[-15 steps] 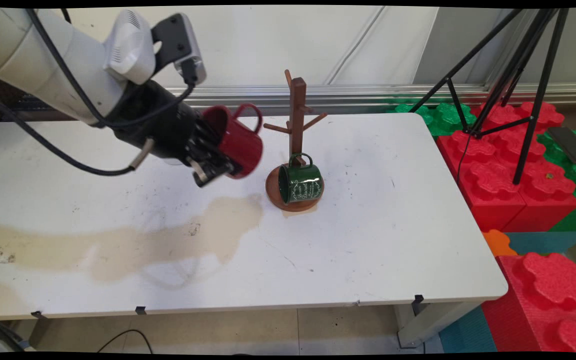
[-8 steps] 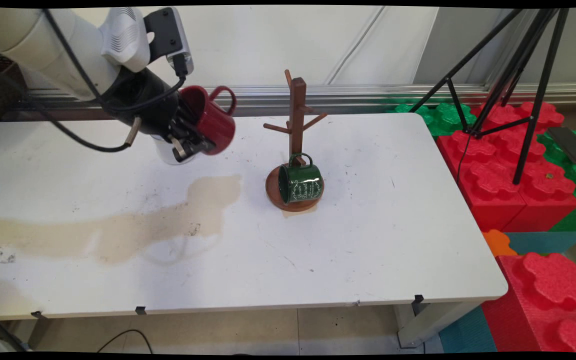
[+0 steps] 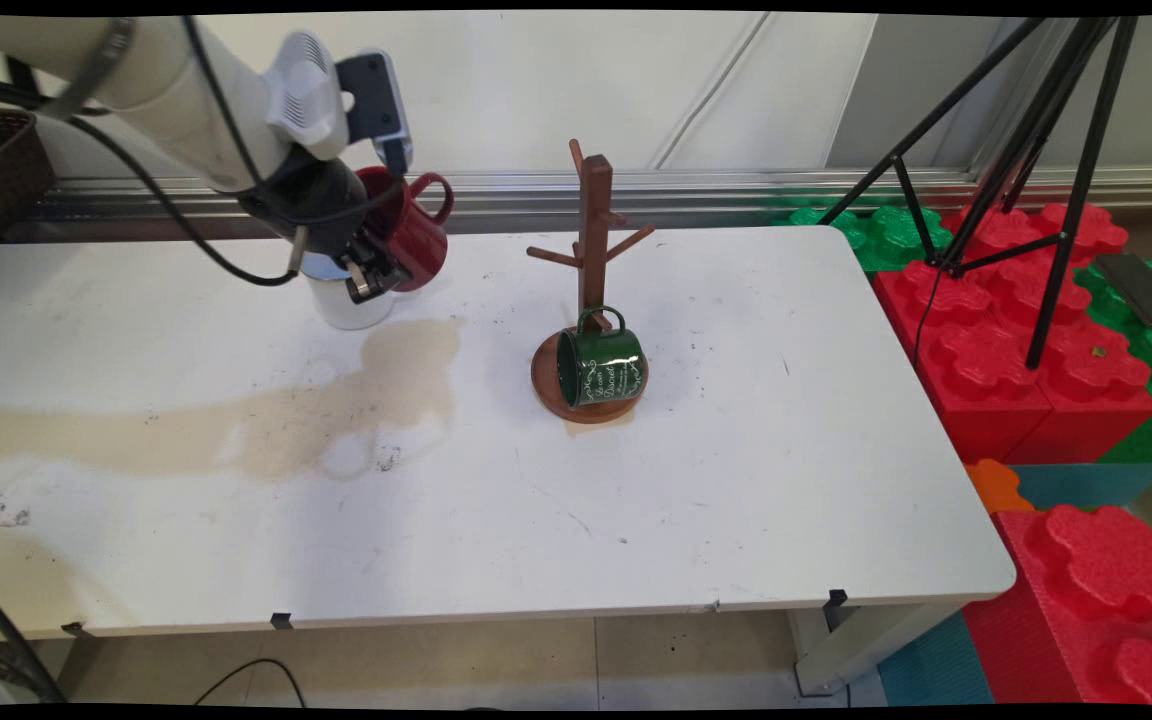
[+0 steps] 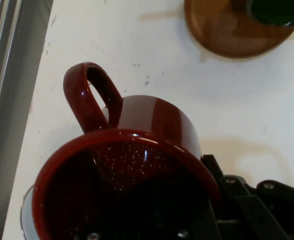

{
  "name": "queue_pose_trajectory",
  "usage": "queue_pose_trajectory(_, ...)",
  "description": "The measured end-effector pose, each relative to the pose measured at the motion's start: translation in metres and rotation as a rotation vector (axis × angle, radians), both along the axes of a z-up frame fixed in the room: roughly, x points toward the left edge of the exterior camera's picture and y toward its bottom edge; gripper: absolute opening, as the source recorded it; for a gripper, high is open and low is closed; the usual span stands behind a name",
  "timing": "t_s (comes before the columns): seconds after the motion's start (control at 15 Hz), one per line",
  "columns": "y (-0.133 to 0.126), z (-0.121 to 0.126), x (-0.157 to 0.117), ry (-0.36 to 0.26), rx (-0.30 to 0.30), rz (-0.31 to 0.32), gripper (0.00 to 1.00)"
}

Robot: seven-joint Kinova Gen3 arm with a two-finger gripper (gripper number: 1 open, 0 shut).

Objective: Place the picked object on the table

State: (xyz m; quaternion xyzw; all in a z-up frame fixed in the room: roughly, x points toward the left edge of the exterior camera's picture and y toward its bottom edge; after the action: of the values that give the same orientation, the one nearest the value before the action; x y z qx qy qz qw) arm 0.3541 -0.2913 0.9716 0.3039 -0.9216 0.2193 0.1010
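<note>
Hand clenched on rim of red mug, one finger inside the mouth, one outside; mug tipped on its side, mouth toward the hand's camera, handle up and away from the hand. White cup directly beneath the hand, on the table. Arm's shadow just below it. Farther off, beyond the mug: wooden mug tree, green mug hooked on a low peg, resting against the round base.
</note>
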Motion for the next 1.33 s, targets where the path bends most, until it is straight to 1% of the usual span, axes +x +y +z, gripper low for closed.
queue_pose_trajectory(0.2, -0.019, -0.015, 0.001, -0.042, 0.020, 0.000, 0.00)
queue_pose_trajectory(0.53, -0.051, -0.050, -0.001, -0.101, 0.099, -0.009, 0.00)
queue_pose_trajectory(0.87, -0.071, -0.075, 0.000, -0.137, 0.156, -0.016, 0.00)
queue_pose_trajectory(1.07, -0.084, -0.095, 0.001, -0.158, 0.202, -0.022, 0.00)
queue_pose_trajectory(1.33, -0.098, -0.117, 0.001, -0.173, 0.250, -0.034, 0.00)
